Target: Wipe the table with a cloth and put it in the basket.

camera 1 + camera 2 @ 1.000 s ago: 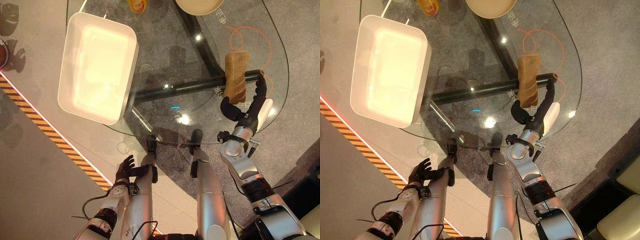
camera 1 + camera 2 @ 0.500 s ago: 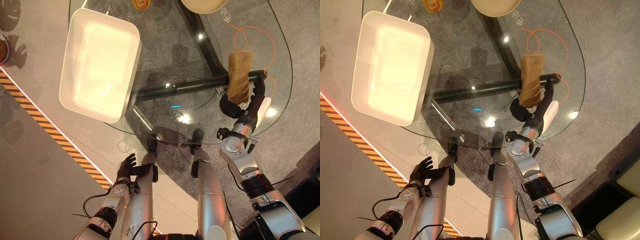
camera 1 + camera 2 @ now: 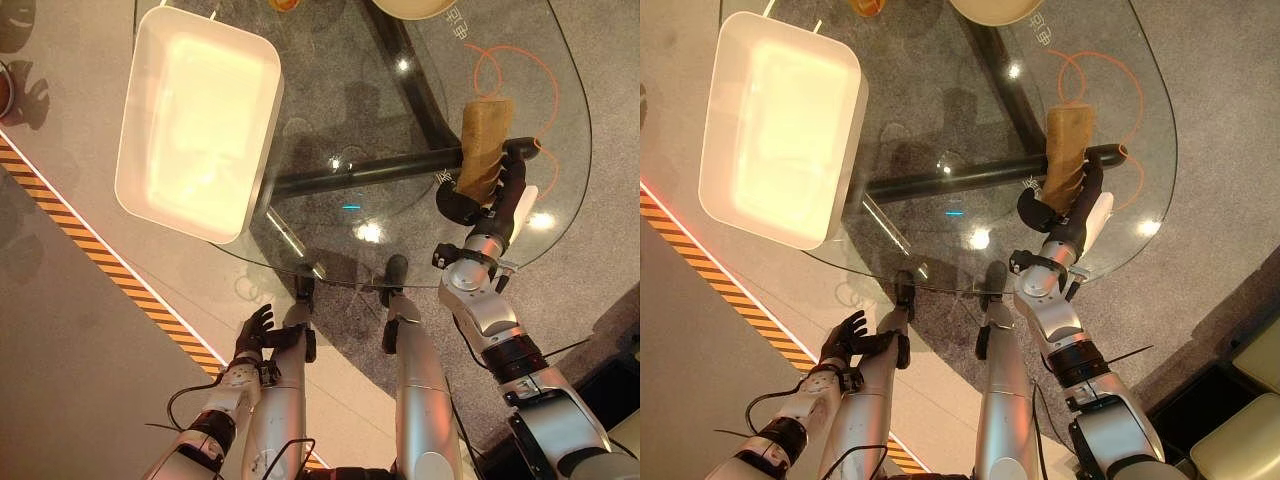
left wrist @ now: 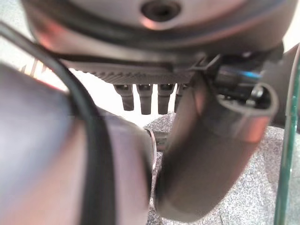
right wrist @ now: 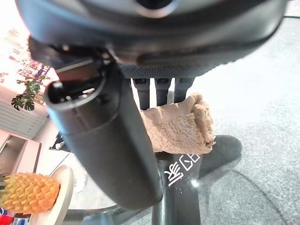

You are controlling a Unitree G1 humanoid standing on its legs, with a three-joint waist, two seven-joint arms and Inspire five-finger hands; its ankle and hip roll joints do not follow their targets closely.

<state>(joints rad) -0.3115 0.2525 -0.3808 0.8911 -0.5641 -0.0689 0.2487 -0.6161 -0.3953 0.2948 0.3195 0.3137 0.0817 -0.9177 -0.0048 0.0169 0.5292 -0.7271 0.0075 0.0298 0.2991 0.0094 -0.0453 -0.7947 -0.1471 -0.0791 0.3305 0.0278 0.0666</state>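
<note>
Grey carpet shows through the oval glass table (image 3: 330, 120). My right hand (image 3: 487, 203) has crept toward twelve o'clock and is now open around the tan folded terry cloth (image 3: 482, 148) at three o'clock — gripping can start. Left hand (image 3: 251, 332) hangs relaxed; white rectangular basket (image 3: 135, 130) waits at ten o'clock.

Silver-grey arms end in dark, ribbed hands (image 3: 488, 196).

The worktop (image 3: 330, 120) is clear glass, smooth and glossy, with bright reflections. On it, the cloth (image 3: 484, 145) is tan, fluffy and matt, like terry. Left of the cloth, the basket (image 3: 196, 122) looks like smooth white plastic. The robot hand (image 3: 492, 200) open at the cloth is dark, matt plastic.
</note>
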